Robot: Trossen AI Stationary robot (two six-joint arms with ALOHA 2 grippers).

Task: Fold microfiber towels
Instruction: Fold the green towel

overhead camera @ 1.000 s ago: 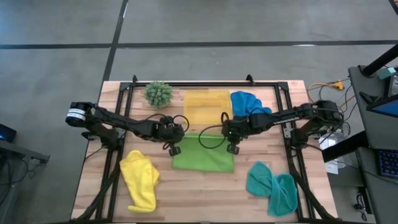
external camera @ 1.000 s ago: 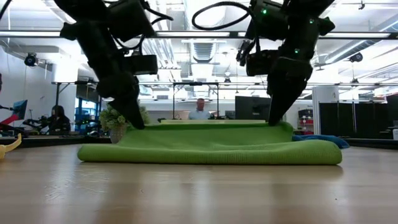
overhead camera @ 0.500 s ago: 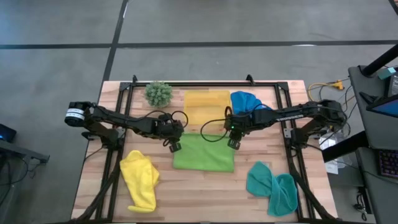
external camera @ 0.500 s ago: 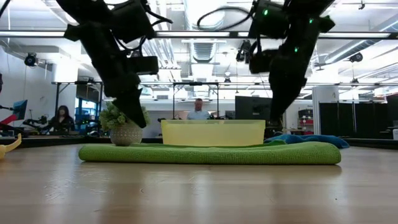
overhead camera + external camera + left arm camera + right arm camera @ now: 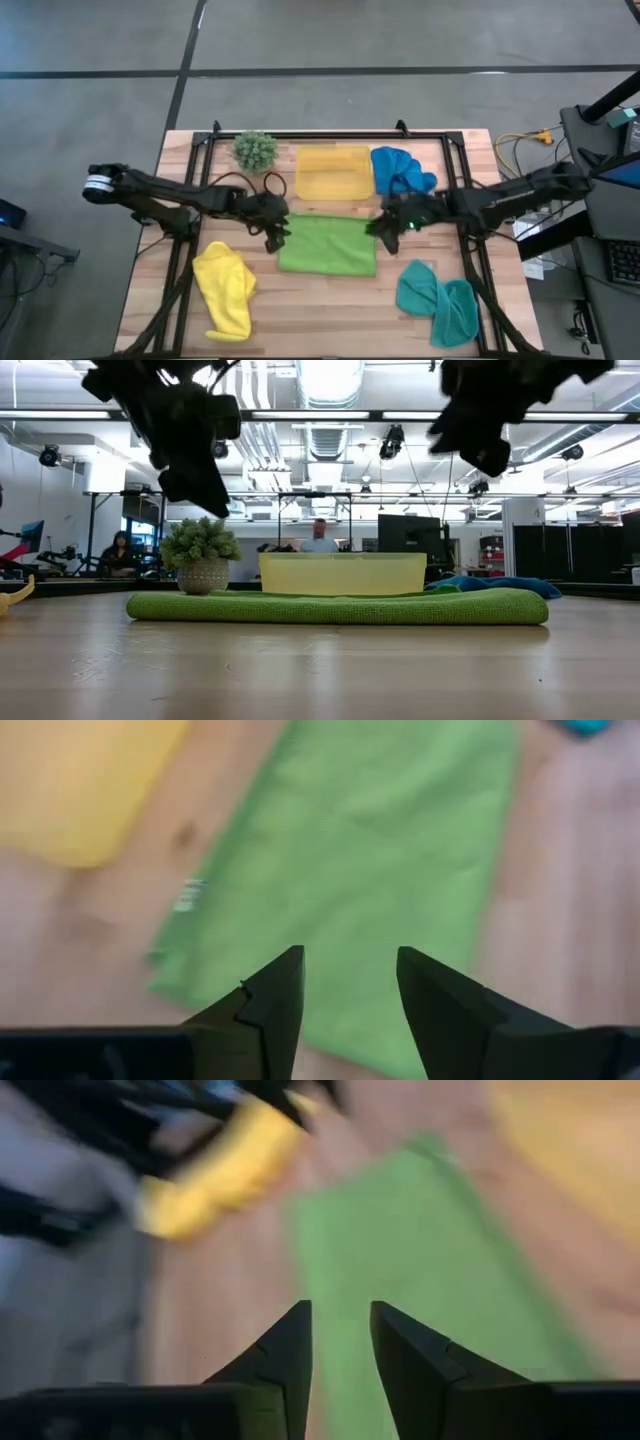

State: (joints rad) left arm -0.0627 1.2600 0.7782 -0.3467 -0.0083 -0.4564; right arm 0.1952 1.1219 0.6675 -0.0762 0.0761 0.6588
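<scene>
I read the lime green towel (image 5: 327, 244) as lying folded once at mid-table, a flat rectangle with its doubled edge showing as a rounded roll in the low view; neither arm is touching it. The left gripper (image 5: 277, 233) hangs just off the towel's left edge, the right gripper (image 5: 388, 230) just off its right edge, both raised clear of the cloth. Each wrist view shows its own fingers parted with nothing between them: left fingers (image 5: 272, 1003) spread over green cloth, right fingers (image 5: 285, 1355) apart by a narrower gap. My judgement: the first fold of this towel is done and released; the next move calls either for a second fold, which means regrasping two corners of one short side and carrying them across without dragging the lower layer, or for starting on another cloth. Three remain crumpled: the yellow towel (image 5: 226, 288) at front left, the teal towel (image 5: 438, 301) at front right, the bright blue towel (image 5: 398, 170) at the back beside the yellow tray (image 5: 334, 171). The high view gives me this whole layout and which arm is which. The low view alone shows the height of both grippers above the towel and how flat the fold sits, with the small plant (image 5: 202, 552) and tray behind it. The left wrist view alone shows a small tag at the towel's edge.
</scene>
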